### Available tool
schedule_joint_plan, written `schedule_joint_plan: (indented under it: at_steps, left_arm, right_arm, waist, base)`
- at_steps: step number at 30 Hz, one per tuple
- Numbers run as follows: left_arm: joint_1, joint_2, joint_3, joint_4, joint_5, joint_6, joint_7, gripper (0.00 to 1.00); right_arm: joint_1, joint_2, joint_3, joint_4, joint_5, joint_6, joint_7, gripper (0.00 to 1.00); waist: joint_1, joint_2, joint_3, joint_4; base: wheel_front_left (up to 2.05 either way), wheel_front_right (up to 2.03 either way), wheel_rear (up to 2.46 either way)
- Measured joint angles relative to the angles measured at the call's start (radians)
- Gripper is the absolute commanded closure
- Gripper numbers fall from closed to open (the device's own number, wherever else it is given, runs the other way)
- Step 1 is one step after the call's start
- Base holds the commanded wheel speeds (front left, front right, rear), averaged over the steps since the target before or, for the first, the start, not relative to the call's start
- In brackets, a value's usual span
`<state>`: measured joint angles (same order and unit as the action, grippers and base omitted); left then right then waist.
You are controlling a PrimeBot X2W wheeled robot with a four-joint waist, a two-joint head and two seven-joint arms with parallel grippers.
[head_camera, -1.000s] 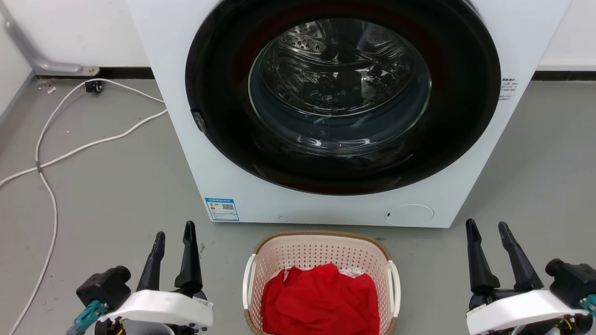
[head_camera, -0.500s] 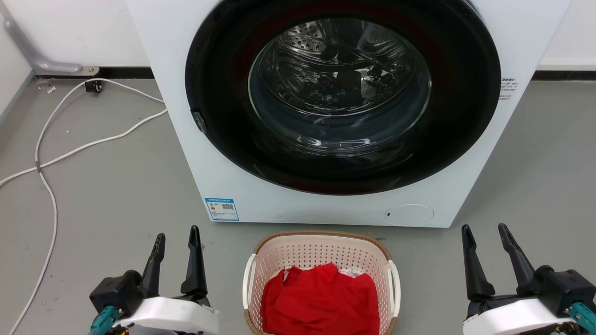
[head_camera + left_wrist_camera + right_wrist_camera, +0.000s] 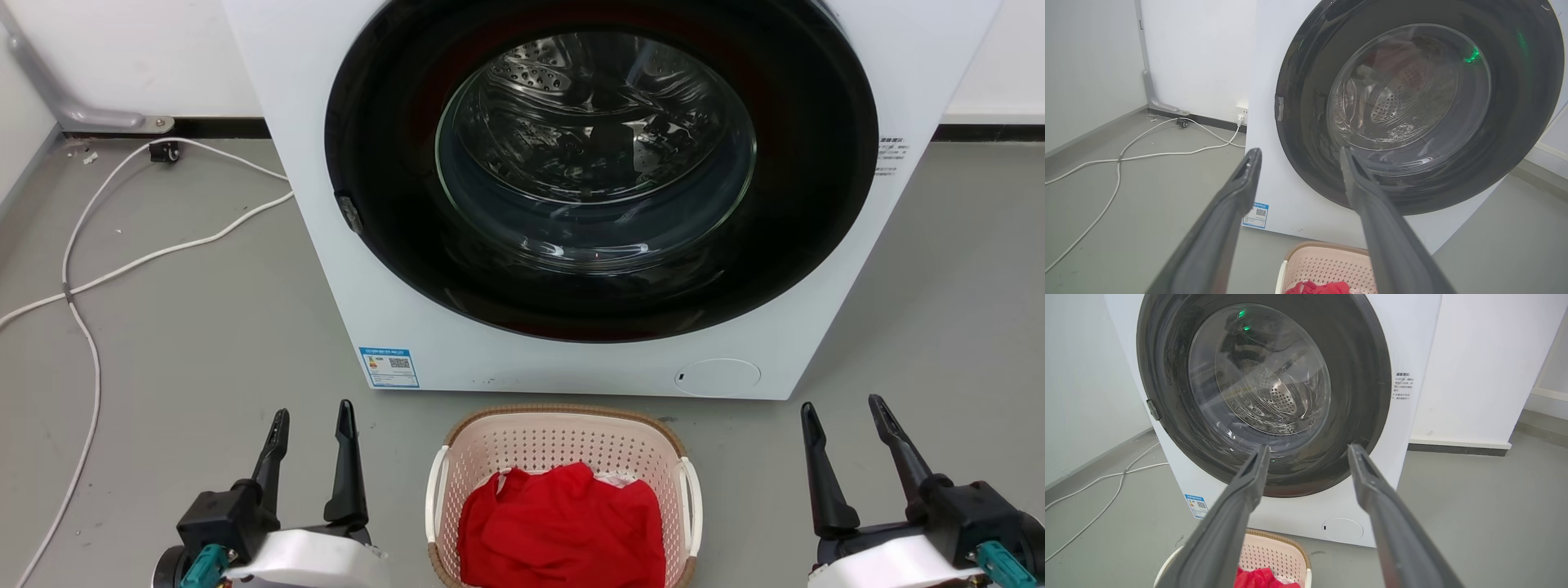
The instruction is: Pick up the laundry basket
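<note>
Head view: a white washer [image 3: 600, 163] with its round door shut stands on the grey floor [image 3: 204, 327]. Just before it, centred and near the bottom edge, the basket [image 3: 563, 445] sits on the floor, between the two grippers and apart from both. A red cloth [image 3: 563, 531] lies in it. The left gripper [image 3: 314, 410] and right gripper [image 3: 841, 403] each have their fingers spread wide, holding nothing. A white cable [image 3: 163, 253] trails at the left. A blue label [image 3: 389, 367] marks the washer's lower corner.
</note>
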<state>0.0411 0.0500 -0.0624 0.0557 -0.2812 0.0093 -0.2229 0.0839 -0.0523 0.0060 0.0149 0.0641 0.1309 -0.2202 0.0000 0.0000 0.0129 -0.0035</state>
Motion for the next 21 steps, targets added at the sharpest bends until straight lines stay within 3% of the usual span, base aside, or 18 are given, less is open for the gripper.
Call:
schedule_joint_plan:
  at_steps: [21]
  left_arm:
    - [0.018,0.0,-0.017,-0.002,0.152,0.025,-0.036,0.0]
  right_arm:
    - [0.02,0.0,0.007,0.02,-0.132,0.0,-0.04,0.0]
  waist:
    - [0.0,0.0,-0.002,-0.003]
  base:
    - [0.0,0.0,0.0]
